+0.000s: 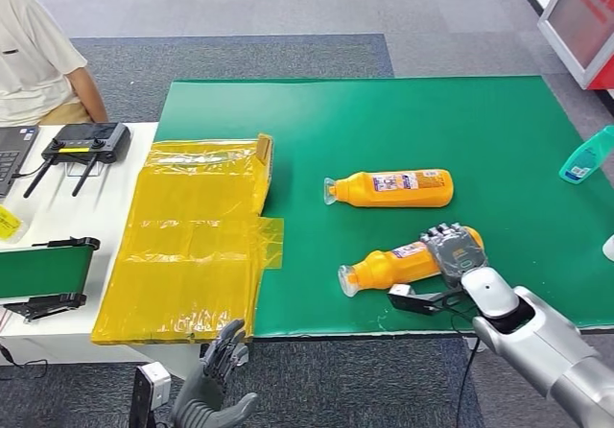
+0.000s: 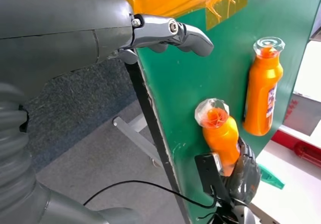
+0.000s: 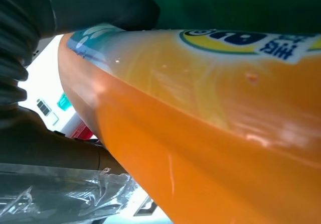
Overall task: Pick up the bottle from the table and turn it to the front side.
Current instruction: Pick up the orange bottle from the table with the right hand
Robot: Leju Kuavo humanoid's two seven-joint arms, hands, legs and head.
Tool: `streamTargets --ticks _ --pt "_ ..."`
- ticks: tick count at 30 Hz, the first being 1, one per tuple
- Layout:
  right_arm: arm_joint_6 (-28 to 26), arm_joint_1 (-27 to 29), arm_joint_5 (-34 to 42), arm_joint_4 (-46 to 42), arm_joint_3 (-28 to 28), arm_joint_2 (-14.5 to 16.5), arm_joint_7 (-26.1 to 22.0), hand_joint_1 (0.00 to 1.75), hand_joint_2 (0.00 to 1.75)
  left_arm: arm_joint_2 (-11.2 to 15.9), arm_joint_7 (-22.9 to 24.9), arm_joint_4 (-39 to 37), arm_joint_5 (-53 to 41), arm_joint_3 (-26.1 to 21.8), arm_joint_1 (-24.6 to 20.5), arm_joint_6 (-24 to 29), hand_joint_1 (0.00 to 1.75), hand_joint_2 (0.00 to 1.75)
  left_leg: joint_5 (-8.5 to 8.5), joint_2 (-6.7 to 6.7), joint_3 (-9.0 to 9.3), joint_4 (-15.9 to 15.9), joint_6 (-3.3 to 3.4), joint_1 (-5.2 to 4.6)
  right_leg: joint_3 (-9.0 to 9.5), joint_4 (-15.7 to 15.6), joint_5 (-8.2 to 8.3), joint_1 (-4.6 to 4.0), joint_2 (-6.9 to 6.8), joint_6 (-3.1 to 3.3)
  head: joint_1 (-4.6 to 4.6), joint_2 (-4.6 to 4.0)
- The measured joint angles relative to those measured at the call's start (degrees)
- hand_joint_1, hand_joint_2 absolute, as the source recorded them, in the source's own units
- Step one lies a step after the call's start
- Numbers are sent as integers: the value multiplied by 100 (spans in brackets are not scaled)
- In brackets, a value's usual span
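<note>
Right hand [image 1: 455, 252] grips near bottle [image 1: 394, 264] — left hand [image 1: 214, 385] hangs open.

A matt green mat [image 1: 435, 130] is spread over the table. On it, two glossy orange plastic bottles are seen: the nearer bottle [image 1: 394, 265], with a clear plastic cap and a smooth, shiny skin, and the farther bottle [image 1: 390, 189] beyond it, with a printed label. Left of the mat, a crinkled, shiny, translucent yellow plastic film [image 1: 188, 246] is laid. A smooth silver metallic finish is shown by the right arm [image 1: 550, 351]; its right hand [image 1: 455, 251] looks wrapped in glossy clear film. Around the mat, rough grey carpet [image 1: 239, 59] is seen.
</note>
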State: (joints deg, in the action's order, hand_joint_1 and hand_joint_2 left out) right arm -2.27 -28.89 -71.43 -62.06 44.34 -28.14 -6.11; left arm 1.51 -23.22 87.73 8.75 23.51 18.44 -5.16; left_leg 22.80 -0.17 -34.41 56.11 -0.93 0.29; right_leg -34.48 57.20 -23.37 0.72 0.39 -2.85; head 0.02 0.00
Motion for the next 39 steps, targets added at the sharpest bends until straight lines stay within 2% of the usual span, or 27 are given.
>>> streamTargets --ticks 5,15,20,24,31,39 --pt "-417 193 119 -54 -82 93 126 175 175 13 -30 3 -124 1 -11 38 0 175 0 0 0 0 0 1 0 0 0 -1 0 0 0 0" --pt "-1002 1254 -162 -1024 -727 464 163 175 175 -23 -2 307 -763 -113 -30 133 0 175 1 -2 -2 0 0 1 -1 0 -3 -2 -2 2 -1 0" --pt "-1760 1957 -380 -1757 -1021 884 275 175 175 -146 -1 649 -1123 -254 -46 91 0 175 2 -2 -4 -1 -2 2 -5 1 -4 -2 -3 3 -2 0" --pt "-2116 2302 -338 -2246 -1154 1213 298 175 175 -226 12 881 -1602 -287 -113 246 0 175 2 -2 -5 -1 -3 2 -8 1 -5 -3 -3 5 -1 0" --pt "-2532 2557 138 -2795 -1326 1713 100 175 175 -337 72 1070 -2205 -262 -405 520 0 175 -1 -2 -4 -1 -3 2 -7 1 -2 -2 -2 4 -1 0" --pt "-2572 2744 985 -3243 -1385 2156 -195 175 175 -387 67 1336 -2976 -48 -631 893 0 175 -3 -2 -5 -1 -5 2 -10 1 -2 -3 -2 5 -2 0"
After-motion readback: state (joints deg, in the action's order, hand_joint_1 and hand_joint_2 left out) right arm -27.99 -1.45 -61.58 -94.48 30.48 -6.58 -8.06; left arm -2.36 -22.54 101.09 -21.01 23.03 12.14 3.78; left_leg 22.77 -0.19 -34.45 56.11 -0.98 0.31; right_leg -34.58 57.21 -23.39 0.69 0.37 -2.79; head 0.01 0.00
